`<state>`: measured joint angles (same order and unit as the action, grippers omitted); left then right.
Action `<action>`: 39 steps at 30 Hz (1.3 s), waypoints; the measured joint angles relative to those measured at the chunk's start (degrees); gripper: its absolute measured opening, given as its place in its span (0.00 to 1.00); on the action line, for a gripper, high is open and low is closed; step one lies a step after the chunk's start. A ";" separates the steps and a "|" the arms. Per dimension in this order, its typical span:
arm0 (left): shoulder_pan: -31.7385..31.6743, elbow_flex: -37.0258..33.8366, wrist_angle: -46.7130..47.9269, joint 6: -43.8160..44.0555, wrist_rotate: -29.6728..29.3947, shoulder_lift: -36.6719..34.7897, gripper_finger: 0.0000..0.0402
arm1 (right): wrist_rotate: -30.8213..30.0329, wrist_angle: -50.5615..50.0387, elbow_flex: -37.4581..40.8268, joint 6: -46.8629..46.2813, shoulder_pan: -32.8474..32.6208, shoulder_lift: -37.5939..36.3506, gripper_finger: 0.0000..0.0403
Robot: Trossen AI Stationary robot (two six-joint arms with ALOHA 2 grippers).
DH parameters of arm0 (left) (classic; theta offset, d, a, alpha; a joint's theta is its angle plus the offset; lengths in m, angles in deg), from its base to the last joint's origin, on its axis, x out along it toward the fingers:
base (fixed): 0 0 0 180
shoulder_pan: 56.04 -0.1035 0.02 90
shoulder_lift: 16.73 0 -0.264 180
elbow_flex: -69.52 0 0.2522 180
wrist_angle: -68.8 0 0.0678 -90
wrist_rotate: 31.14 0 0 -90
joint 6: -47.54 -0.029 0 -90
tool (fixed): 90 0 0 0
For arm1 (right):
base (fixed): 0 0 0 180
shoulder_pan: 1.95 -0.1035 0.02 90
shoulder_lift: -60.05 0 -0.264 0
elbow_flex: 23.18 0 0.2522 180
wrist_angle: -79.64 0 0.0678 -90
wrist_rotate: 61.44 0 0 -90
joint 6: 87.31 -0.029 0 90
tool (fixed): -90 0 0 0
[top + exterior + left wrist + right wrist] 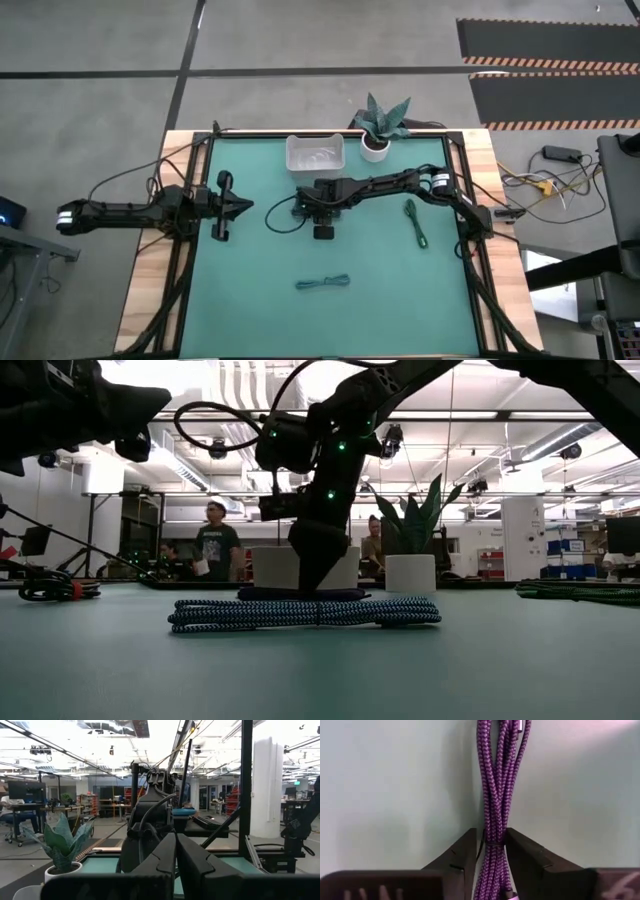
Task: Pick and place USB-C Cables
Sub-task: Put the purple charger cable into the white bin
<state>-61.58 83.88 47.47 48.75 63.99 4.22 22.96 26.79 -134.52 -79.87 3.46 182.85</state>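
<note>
The right gripper [322,213] is reaching down to the green mat [260,290] near the middle of the table, just in front of the white bin [315,153], and its fingers [462,857] are closing around a braided cable bundle [496,795] that is lying flat on the mat. The right wrist view is showing this bundle as purple, running straight away from the fingers, with both fingers closing in on its sides. In the low view the same gripper is hanging point-down over a dark, flat bundle on the mat, in front of the bin. A teal-blue cable bundle [324,283] is lying well apart from it, toward the front of the mat, and it is stretching across the foreground of the low view as a long, flat coil. A green cable bundle [415,222] is resting on the right side of the mat, near the right arm's base. A potted plant [383,125] is standing just beside the bin at the back edge of the table. The left gripper [238,207] is waiting above the left side of the mat, pointing toward the middle of the table, with its fingers [162,857] pressed together on nothing. People are standing in the room beyond the table.
</note>
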 joint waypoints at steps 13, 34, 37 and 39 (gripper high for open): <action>0.00 -0.02 0.03 0.02 -0.01 0.02 0.00 | 0.04 0.59 0.48 0.07 0.00 -0.07 0.09; 0.00 -0.02 0.03 0.04 -0.02 0.02 0.00 | -1.03 -8.28 -4.95 1.71 1.04 -1.86 0.08; 0.00 -0.02 0.03 0.04 -0.02 0.03 0.00 | -1.03 -10.90 -6.53 3.18 1.45 -1.81 0.08; 0.00 -0.02 0.03 0.02 -0.03 0.02 0.00 | -1.02 -12.82 -8.25 4.06 1.86 -1.81 0.08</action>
<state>-61.58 83.86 47.49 48.77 63.96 4.25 21.93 13.97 -142.76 -75.81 5.32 181.04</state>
